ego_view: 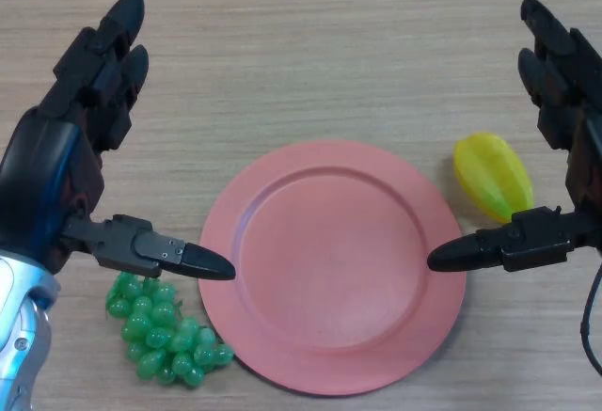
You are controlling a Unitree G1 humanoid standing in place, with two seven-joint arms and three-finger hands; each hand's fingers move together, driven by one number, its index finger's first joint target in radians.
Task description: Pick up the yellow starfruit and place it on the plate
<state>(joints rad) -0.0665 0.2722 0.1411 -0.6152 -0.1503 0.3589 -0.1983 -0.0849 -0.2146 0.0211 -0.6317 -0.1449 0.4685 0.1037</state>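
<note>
A pale wood-grain table (310,44) fills the whole frame, edge to edge, and nothing of the room beyond it shows. Dead centre, a little low, sits a round pink plate (282,336), and there's nothing on it, just bare pink from rim to rim.

Over at the right of the frame, the yellow starfruit (492,174) lies on the table just beside the plate's right rim, not on it. Lower left, a bunch of green grapes (162,331) rests on the wood right against the plate's left edge.

Now the hands. The left hand (66,162) comes in along the left side, fingers stretched upward and tilting slightly to the right, thumb jutting out sideways with its tip at the plate's left rim, spread wide and holding nothing. The right hand (564,91) mirrors it on the right edge: fingers straight up, thumb pointing inward over the plate's right rim, just below the starfruit, spread wide and empty as well.
</note>
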